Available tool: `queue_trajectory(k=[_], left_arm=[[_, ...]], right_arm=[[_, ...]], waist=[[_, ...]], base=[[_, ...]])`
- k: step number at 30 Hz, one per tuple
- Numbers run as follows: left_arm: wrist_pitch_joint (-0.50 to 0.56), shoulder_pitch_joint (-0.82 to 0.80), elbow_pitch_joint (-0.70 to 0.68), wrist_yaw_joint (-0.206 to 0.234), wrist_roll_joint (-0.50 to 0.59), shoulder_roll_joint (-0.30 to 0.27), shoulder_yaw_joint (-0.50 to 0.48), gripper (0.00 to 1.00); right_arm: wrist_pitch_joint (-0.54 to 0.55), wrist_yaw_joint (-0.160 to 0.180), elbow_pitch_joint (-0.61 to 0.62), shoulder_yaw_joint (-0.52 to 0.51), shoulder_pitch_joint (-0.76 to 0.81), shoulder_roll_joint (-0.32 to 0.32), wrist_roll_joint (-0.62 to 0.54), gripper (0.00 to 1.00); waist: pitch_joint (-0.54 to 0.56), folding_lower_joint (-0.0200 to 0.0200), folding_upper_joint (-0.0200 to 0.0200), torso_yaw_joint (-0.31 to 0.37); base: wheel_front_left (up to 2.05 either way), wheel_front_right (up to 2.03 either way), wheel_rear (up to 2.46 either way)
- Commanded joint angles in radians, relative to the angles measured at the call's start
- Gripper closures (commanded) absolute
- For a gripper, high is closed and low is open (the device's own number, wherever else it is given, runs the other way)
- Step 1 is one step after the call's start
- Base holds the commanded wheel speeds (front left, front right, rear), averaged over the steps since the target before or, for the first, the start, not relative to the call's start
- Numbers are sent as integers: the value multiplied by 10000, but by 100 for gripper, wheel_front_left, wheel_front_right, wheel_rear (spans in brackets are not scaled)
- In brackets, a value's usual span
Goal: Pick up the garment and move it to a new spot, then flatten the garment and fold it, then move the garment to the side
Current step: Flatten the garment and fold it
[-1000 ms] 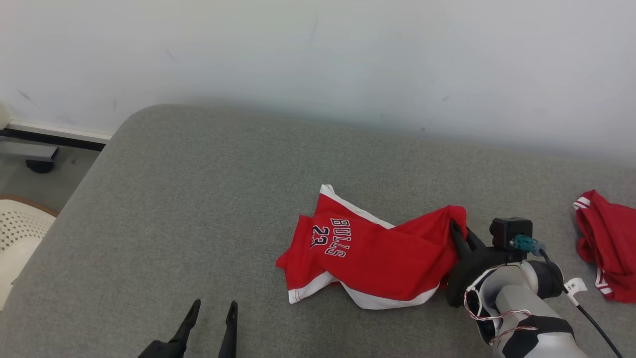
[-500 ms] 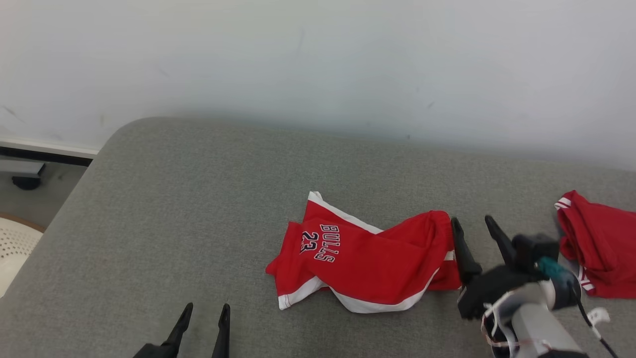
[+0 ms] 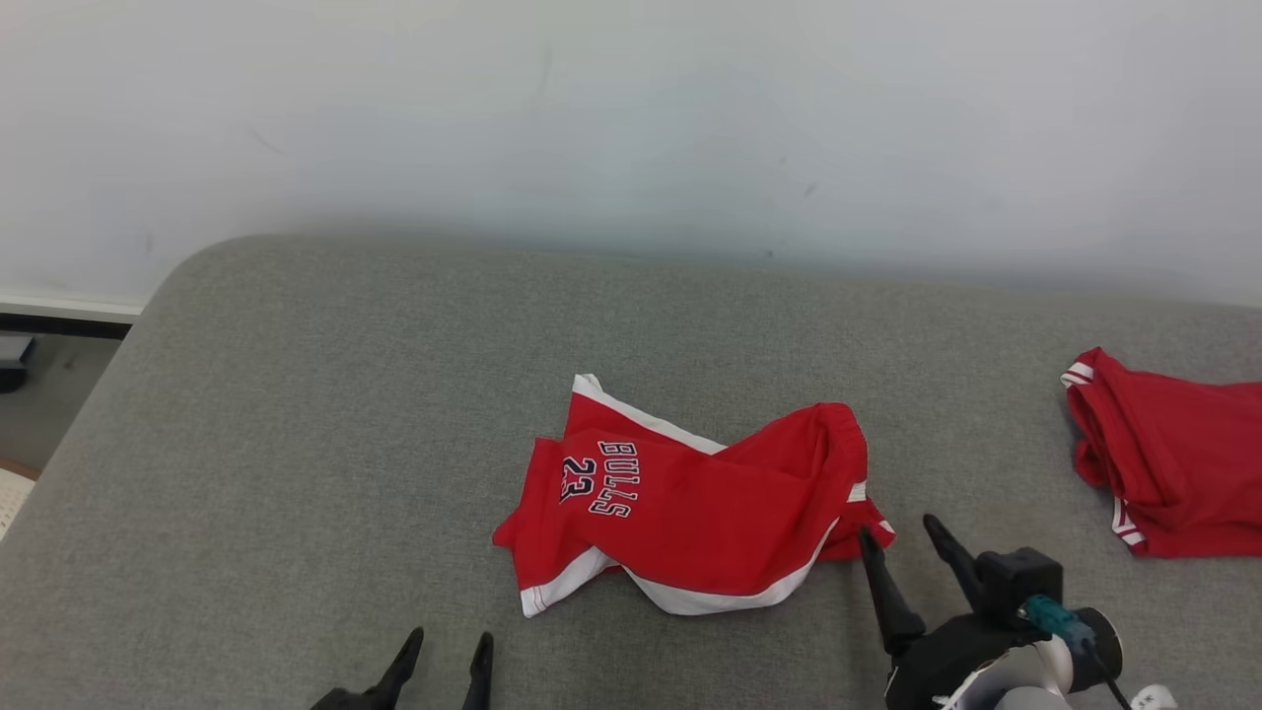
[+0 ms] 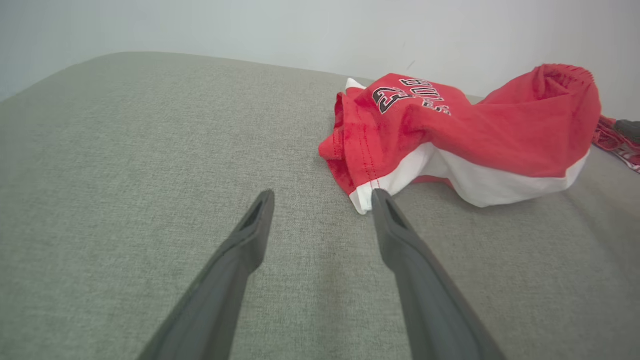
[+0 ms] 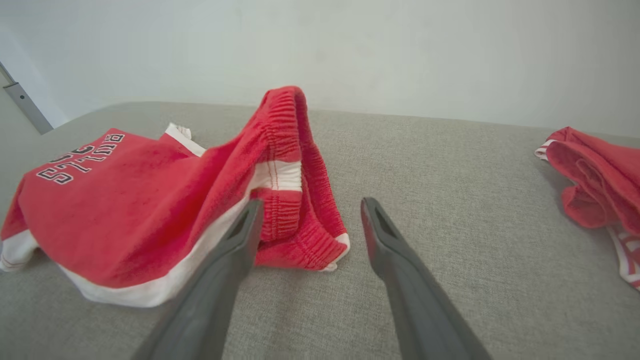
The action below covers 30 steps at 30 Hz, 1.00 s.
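The garment (image 3: 690, 503) is a pair of red shorts with white trim and "BULLS 23" lettering, lying crumpled in the middle of the grey cushion (image 3: 345, 394). My right gripper (image 3: 899, 526) stands open just beside its waistband end, holding nothing; the right wrist view has the bunched waistband (image 5: 285, 200) right past my left finger. Down at the lower left my left gripper (image 3: 447, 641) is open too, with the garment (image 4: 450, 135) lying ahead and to the right of its fingertips (image 4: 264, 200) in the left wrist view.
A second red garment (image 3: 1163, 454) with white stripes lies at the cushion's right side, also seen as a red garment (image 5: 595, 175) in the right wrist view. A white wall (image 3: 631, 118) runs behind the cushion. The cushion's rounded left edge drops to the floor (image 3: 39, 394).
My right gripper let go of the garment's waistband, opened, and drew back toward me. The garment now lies free. The head camera has shifted, so the whole picture has slid left.
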<state>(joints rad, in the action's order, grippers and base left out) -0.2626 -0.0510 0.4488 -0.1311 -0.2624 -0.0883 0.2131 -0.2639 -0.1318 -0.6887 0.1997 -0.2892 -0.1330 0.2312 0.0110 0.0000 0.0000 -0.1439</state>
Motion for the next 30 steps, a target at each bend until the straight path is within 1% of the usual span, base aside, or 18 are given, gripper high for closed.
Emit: queue_trajectory(k=[1,6,12,15,22,30], left_arm=[[-30,-247,168,16,-153,-33,123,0],[-30,-1021,996,16,-500,-48,872,0],[-30,-2001,1867,16,-1029,-61,1608,0],[-30,-2358,2203,15,-1314,-67,1826,0],[-30,-2953,2791,15,-1769,-111,2195,0],[-30,-3163,2842,15,-2150,-70,2721,0]], right_arm=[[2,27,-182,132,-138,-2,-49,0],[2,27,-911,568,-876,-93,-113,0],[0,27,-1642,891,-1861,25,-36,0],[1,27,-1867,1058,-2213,99,30,0],[1,27,-2007,1415,-2564,170,210,0],[1,27,-1886,1793,-2663,140,409,0]], waist=[[-73,0,0,38],[-429,0,0,69],[-937,0,0,43],[-1111,0,0,14],[-1327,0,0,9],[-1377,0,0,80]], base=[[0,0,0],[0,0,0],[0,0,0],[0,0,0],[0,0,0],[0,0,0]])
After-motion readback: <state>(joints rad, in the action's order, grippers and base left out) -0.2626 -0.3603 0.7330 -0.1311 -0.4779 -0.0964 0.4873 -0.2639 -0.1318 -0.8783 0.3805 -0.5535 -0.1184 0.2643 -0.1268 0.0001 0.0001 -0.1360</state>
